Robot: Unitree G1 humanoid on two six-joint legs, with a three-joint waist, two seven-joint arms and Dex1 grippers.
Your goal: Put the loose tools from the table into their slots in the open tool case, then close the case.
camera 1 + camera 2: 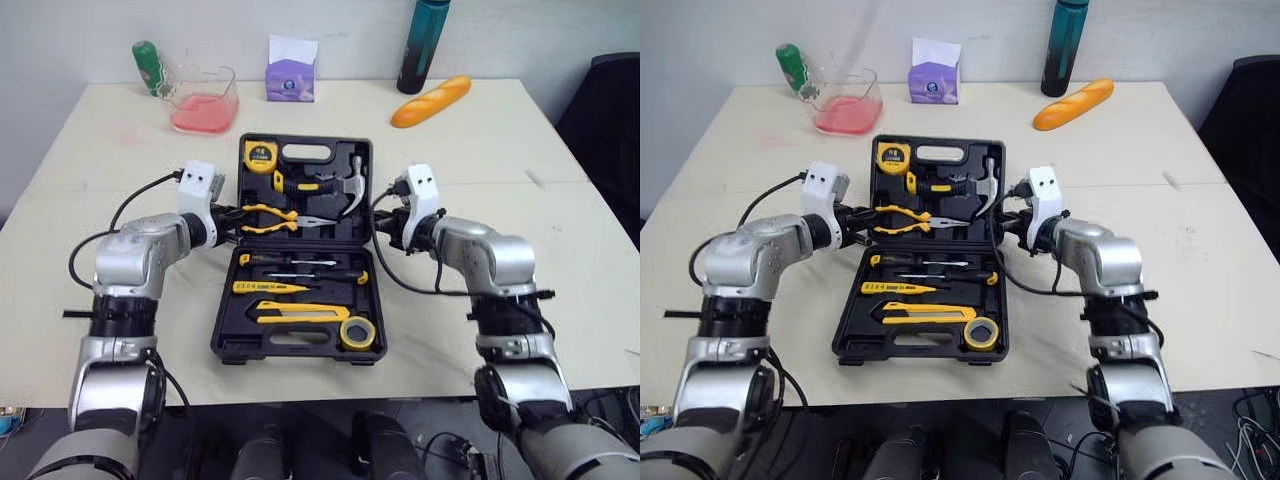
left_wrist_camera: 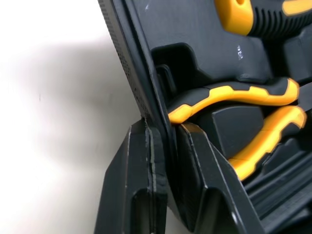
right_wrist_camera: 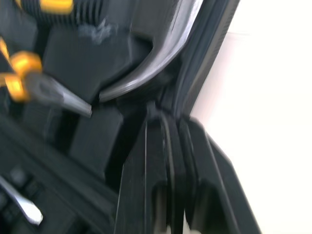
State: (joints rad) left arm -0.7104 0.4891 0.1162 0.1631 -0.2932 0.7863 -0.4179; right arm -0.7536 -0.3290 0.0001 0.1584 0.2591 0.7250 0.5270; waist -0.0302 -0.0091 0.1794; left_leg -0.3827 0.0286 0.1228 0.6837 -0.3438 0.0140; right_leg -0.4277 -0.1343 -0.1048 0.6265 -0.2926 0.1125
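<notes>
The case (image 1: 226, 310) is lying open at the centre of the frame on the pale table (image 1: 520, 150), its base reaching toward the lower edge and its lid (image 1: 312, 153) lying flat toward the upper edge. The hinge line is running left to right across the frame. The two arms are coming in level with it from either side, so the lid is sitting squarely between them and neither is the nearer.

The left gripper (image 1: 232, 222) is pinching the lid's left wall, one finger inside and one outside. The right gripper (image 1: 385, 222) is doing the same on the right wall, its fingers pressed onto the rim. To my eye the closing step is what is in hand: the lid is going to have to swing up about the hinge and fold down toward the lower edge, both sides rising together.

The tools I can see are all sitting in their slots: hammer (image 1: 350, 185), pliers (image 1: 275, 218) and tape measure (image 1: 260, 155) in the lid; screwdrivers (image 1: 300, 265), knife (image 1: 300, 312) and tape roll (image 1: 357, 332) in the base.
</notes>
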